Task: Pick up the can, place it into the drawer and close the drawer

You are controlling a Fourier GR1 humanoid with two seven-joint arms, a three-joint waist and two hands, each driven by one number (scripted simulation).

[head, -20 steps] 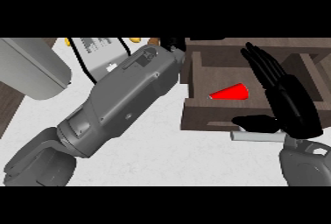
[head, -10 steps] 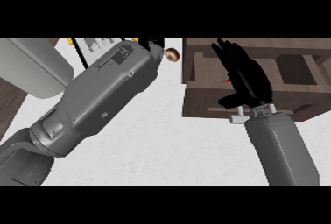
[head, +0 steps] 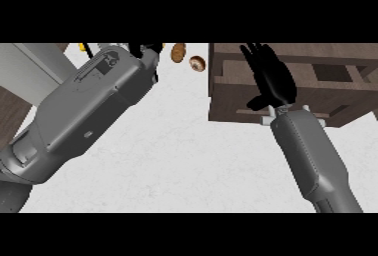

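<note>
R hand (head: 272, 82) flat over drawer (head: 339, 107); L forearm (head: 88, 110) mark unreadable.

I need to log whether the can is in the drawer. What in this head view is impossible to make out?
- Can: not visible; the right robot hand, fingers straight, covers part of the drawer in the head view.
- Left robot hand: mostly cut off by the top edge, head view.
- Two brown round items: too small to name, head view.

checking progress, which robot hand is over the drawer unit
The right robot hand, open over the drawer unit; the left robot hand lies left of it.
</note>
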